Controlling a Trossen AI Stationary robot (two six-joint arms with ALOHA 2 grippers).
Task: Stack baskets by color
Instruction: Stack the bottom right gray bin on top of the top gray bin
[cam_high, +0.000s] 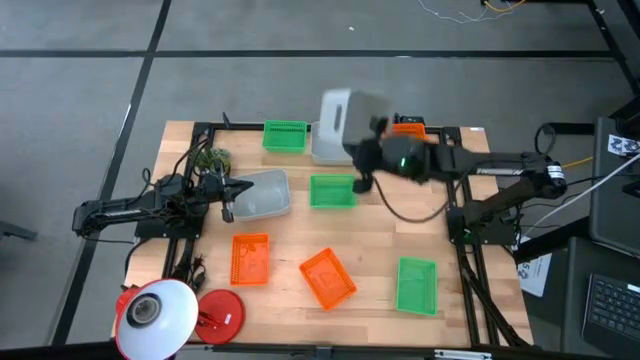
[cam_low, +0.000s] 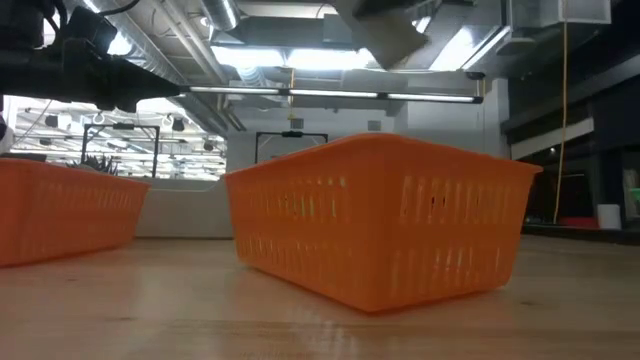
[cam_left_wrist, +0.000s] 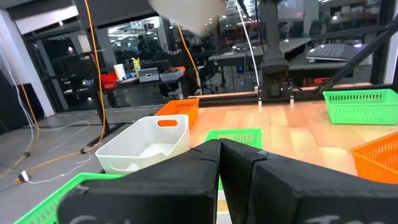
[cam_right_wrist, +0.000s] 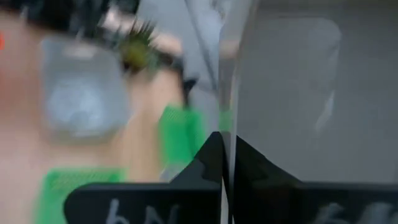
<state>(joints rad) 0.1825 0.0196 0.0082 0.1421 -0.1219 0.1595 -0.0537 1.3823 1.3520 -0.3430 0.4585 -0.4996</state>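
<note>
My right gripper (cam_high: 362, 152) is high over the far middle of the table, shut on a translucent grey-white basket (cam_high: 345, 112) that is lifted and tipped. That basket also shows in the low view (cam_low: 385, 35) and fills much of the right wrist view (cam_right_wrist: 292, 93). Another grey-white basket (cam_high: 328, 152) sits partly hidden under it. A third grey-white one (cam_high: 264, 194) rests on its base beside my left gripper (cam_high: 230, 196), which is shut and holds nothing. Green baskets (cam_high: 285, 135) (cam_high: 332, 190) (cam_high: 417, 285) and orange baskets (cam_high: 250, 258) (cam_high: 328, 277) (cam_high: 408, 125) lie scattered on the table. My right gripper pinches one thin wall of the grey-white basket at its rim (cam_right_wrist: 225, 134) between its two fingers. The fingers come from the table's right side, nearly level. The basket is lifted clear of the table and tilted, sticking out beyond the fingers toward the left.
A white lamp head (cam_high: 158, 315) on a red round base (cam_high: 222, 312) stands at the near left corner. Dark frame rails (cam_high: 200, 130) run along the table's edges. Bare wood (cam_high: 370, 235) lies between the middle green basket and the near row.
</note>
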